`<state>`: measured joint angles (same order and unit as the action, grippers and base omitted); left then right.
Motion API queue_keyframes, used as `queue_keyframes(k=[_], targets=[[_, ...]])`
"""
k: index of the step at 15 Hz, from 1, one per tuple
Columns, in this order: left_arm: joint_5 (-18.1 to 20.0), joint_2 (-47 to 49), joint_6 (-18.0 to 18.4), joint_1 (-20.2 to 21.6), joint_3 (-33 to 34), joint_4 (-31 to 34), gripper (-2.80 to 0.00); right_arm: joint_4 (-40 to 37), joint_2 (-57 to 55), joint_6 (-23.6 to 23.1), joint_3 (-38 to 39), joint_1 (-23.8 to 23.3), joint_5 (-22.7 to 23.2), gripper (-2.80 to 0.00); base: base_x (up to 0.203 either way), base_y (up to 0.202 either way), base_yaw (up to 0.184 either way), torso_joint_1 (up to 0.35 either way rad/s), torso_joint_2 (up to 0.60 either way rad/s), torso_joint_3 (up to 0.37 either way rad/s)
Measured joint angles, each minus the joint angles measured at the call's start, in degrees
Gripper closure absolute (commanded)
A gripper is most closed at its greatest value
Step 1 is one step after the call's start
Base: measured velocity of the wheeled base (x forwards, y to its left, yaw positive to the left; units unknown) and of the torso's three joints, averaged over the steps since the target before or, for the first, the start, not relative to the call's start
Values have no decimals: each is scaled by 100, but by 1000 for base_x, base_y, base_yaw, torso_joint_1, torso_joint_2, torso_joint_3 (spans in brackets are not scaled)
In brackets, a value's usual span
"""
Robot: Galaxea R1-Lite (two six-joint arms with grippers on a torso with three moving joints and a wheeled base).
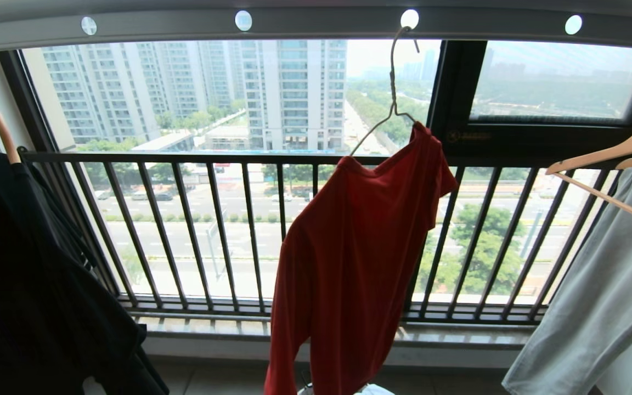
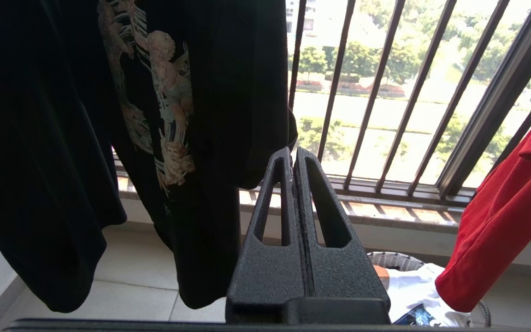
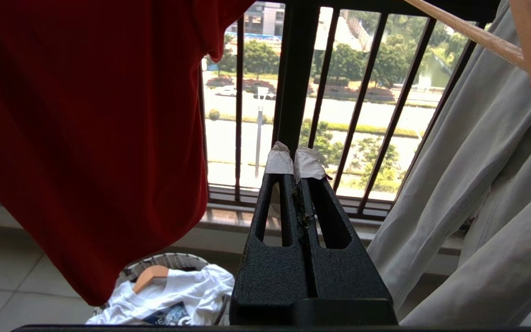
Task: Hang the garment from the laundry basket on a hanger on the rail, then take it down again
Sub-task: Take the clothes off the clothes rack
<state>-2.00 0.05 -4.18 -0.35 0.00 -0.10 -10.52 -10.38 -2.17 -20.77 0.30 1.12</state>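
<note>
Left pincer [image 2: 292,159] — matte black, grainy-textured fingers, wedge-shaped, each with a long triangular cut-out. Right pincer [image 3: 295,161] — same build, fingertips [image 3: 278,162] wrapped in white tape.

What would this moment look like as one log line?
red T-shirt: hanging askew on wire hanger | rail: holds hanger | left gripper, right gripper: shut, empty

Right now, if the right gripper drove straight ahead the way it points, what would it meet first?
Probably the dark window railing. The shut right gripper points between the red T-shirt and the grey garment, touching neither. Depth is unclear, but nothing shows between it and the bars.
</note>
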Motion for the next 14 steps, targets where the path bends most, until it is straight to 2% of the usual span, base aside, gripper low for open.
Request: queue_keyframes(k=[4, 9, 14], targets=[[2, 0, 2, -2, 0, 0, 0, -619, -1130, 173, -1459, 0, 132, 0, 0, 0, 0, 0, 0, 0], [2, 0, 0, 0, 0, 0, 0, -1272, -2571, 473, -2874, 11, 392, 0, 0, 0, 0, 0, 0, 0], [2, 0, 0, 2, 0, -1, 0, -1947, -3539, 486, -4206, 147, 989, 0, 0, 0, 0, 0, 0, 0]])
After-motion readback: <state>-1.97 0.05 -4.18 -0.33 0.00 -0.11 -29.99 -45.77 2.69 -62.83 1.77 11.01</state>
